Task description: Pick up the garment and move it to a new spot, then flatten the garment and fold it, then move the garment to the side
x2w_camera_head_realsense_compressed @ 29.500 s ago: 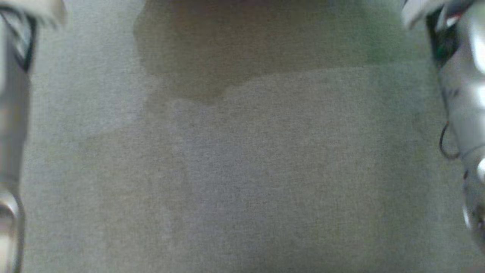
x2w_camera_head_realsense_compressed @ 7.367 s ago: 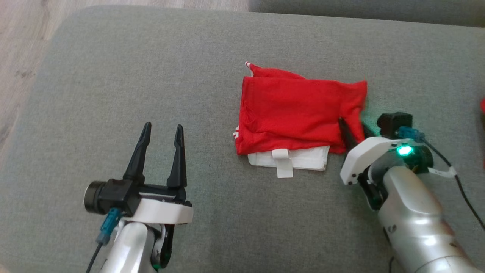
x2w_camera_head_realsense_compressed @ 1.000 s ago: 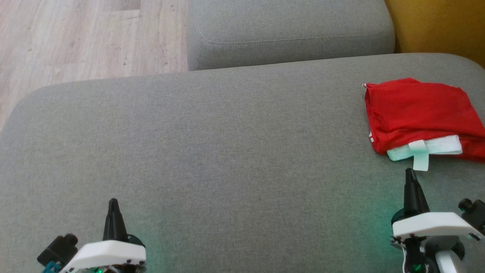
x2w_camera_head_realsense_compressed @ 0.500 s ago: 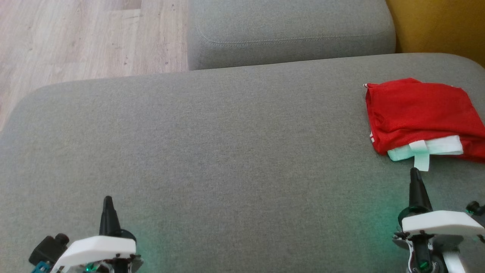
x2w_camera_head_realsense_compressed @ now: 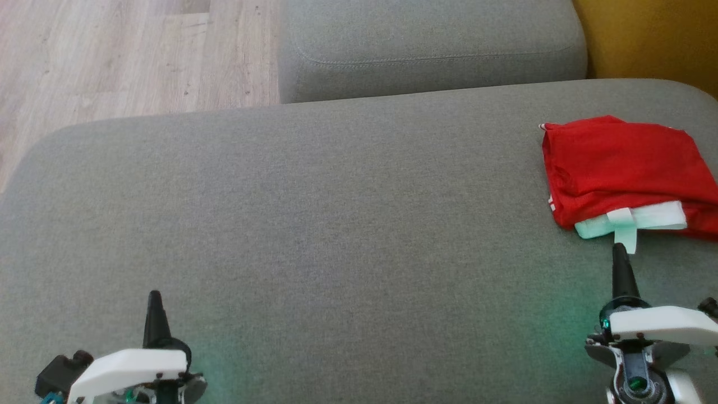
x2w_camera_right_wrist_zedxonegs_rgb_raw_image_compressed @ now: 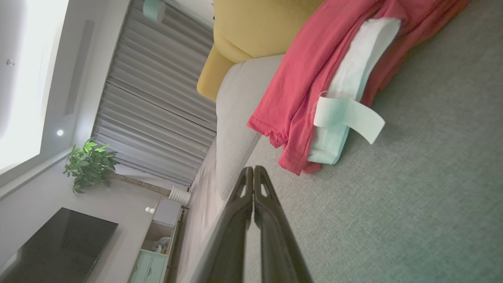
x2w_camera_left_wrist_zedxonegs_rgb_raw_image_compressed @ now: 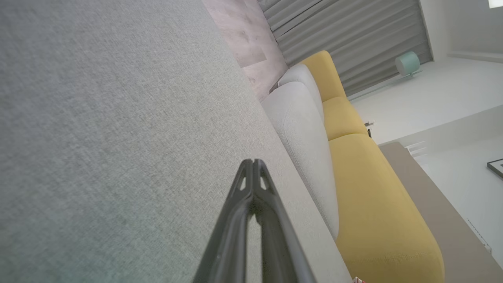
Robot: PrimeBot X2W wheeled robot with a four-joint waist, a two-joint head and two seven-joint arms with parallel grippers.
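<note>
The garment (x2w_camera_head_realsense_compressed: 622, 165) is red with a white waistband and a loose white tab. It lies folded at the right side of the grey sofa cushion (x2w_camera_head_realsense_compressed: 336, 224), partly cut off by the head view's right edge. The right wrist view shows the garment (x2w_camera_right_wrist_zedxonegs_rgb_raw_image_compressed: 314, 78) just beyond my right gripper (x2w_camera_right_wrist_zedxonegs_rgb_raw_image_compressed: 253, 169). My right gripper (x2w_camera_head_realsense_compressed: 618, 248) is shut and empty, its tip just short of the white tab. At the lower left, far from the garment, my left gripper (x2w_camera_head_realsense_compressed: 153, 295) is shut and empty; my left gripper (x2w_camera_left_wrist_zedxonegs_rgb_raw_image_compressed: 253, 162) hovers over bare cushion.
A second grey cushion (x2w_camera_head_realsense_compressed: 426, 45) lies behind the big one. Wood floor (x2w_camera_head_realsense_compressed: 112, 56) is at the far left and a yellow sofa part (x2w_camera_head_realsense_compressed: 650, 39) at the far right. The cushion's left edge rounds off near the floor.
Both grippers have stayed nearly in place over the last second. The garment has stayed put. Several seconds ago it lay mid-cushion, with the right gripper at its corner.
</note>
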